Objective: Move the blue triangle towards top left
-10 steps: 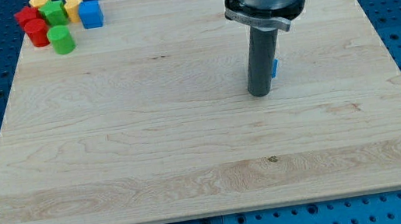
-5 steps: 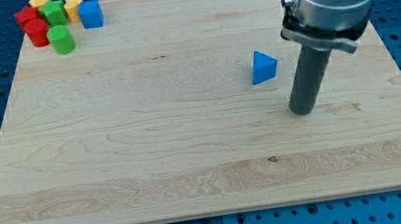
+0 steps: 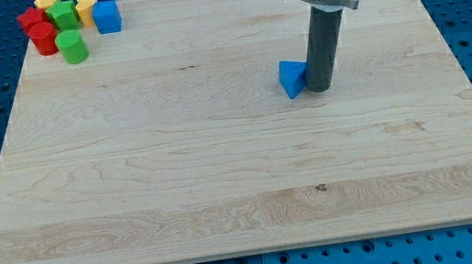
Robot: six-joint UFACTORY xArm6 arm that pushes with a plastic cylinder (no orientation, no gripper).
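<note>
Tip (image 3: 320,90): touching blue triangle (image 3: 292,79) on its right side.
Pincer: none fitted (bare rod only).
Other blocks: clustered far left, well apart from triangle.

The wooden board (image 3: 224,180) lay flat. A blue triangle (image 3: 292,79) sat on it right of the middle. Red (image 3: 39,32), green (image 3: 71,46), yellow (image 3: 85,5) and blue (image 3: 107,17) blocks crowded its top left corner.

Blue triangle (image 3: 292,79) – dark grey rod; pale wood board (image 3: 223,171); red, green, yellow, blue blocks.
</note>
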